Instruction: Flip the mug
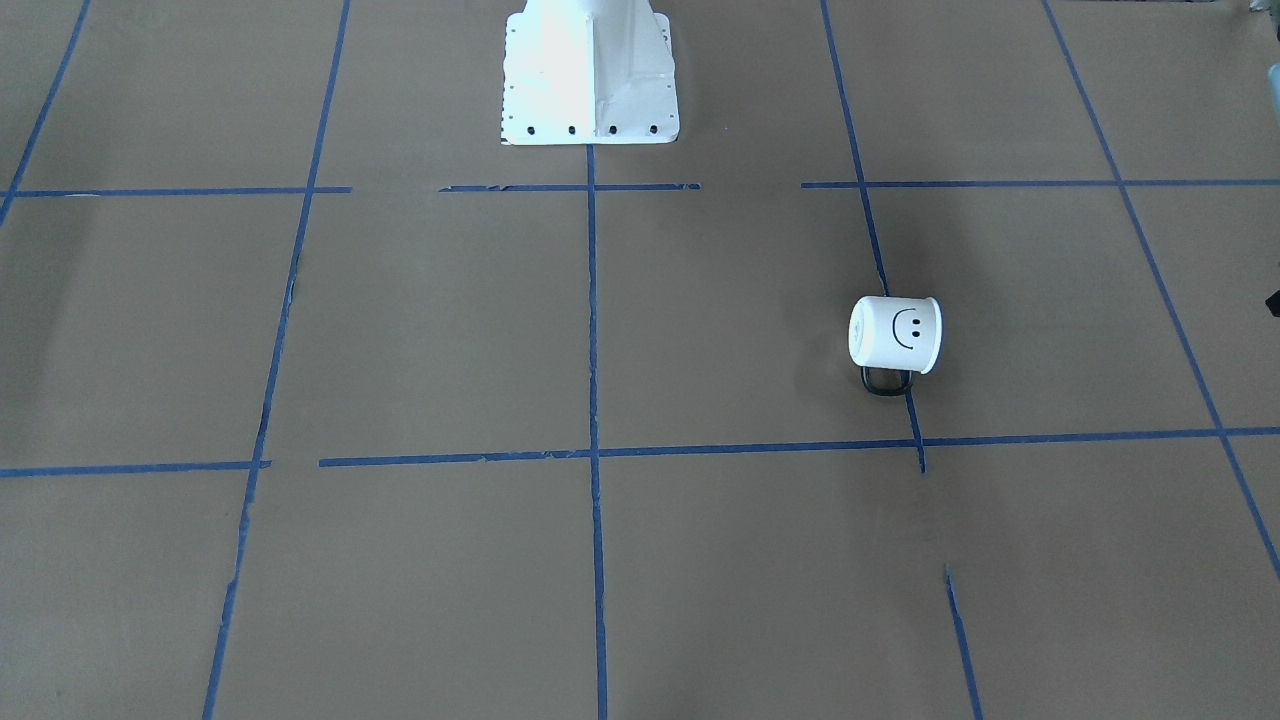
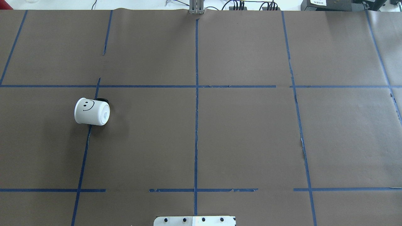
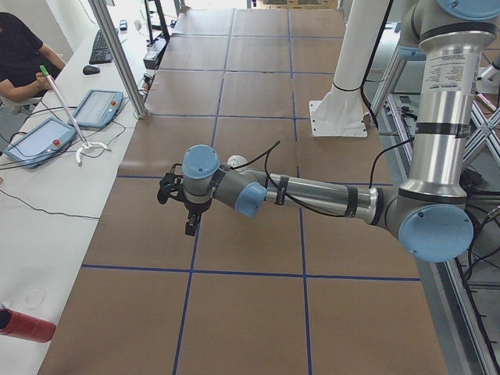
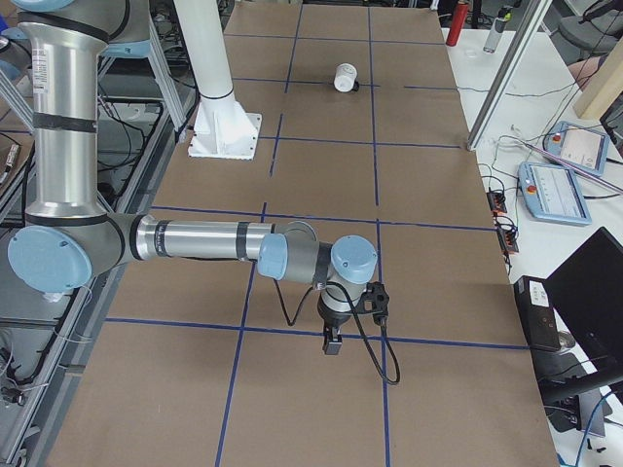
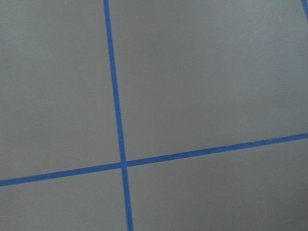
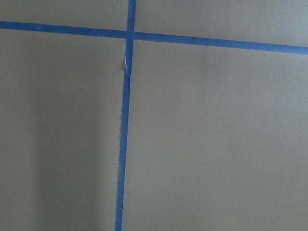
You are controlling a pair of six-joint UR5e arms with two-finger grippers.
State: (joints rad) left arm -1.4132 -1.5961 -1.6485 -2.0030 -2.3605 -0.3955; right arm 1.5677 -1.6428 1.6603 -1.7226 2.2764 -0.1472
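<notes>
The white mug (image 1: 895, 335) with a black smiley face lies on its side on the brown paper table, on the robot's left half. In the overhead view the mug (image 2: 92, 111) shows its base toward the table's middle, and its black handle (image 2: 102, 100) points away from the robot. It also shows far off in the exterior right view (image 4: 346, 77). My left gripper (image 3: 190, 226) hangs over the table in the exterior left view only. My right gripper (image 4: 332, 342) shows in the exterior right view only. Both are open. Both are well away from the mug.
The white robot pedestal (image 1: 590, 75) stands at the table's robot-side edge. Blue tape lines (image 2: 196, 110) divide the paper into squares. A side bench with teach pendants (image 3: 47, 137) and a seated person (image 3: 19, 58) runs along the far edge.
</notes>
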